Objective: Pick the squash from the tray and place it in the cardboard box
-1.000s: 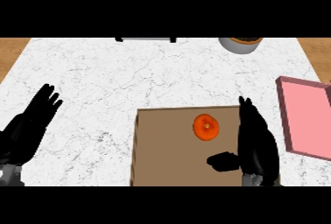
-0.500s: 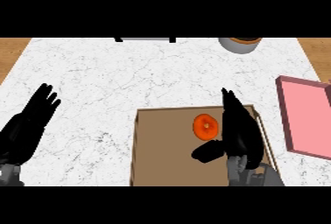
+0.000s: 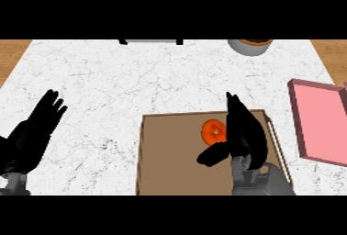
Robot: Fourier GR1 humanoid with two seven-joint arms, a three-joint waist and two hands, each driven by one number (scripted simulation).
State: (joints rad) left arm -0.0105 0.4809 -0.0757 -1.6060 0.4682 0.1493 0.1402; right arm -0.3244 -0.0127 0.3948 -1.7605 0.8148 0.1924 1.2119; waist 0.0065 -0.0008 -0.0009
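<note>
the right hand point(image 3: 243, 133), fingers straight and thumb spread, stood just beside the squash point(image 3: 213, 130) at its 3 o'clock, closer than a second before; the left hand point(image 3: 34, 133) rested open.

A single head view looks steeply down at the tabletop point(image 3: 136, 78) from above its 6 o'clock edge, facing 12 o'clock, close enough that the forearms enter at the lower edge.
</note>
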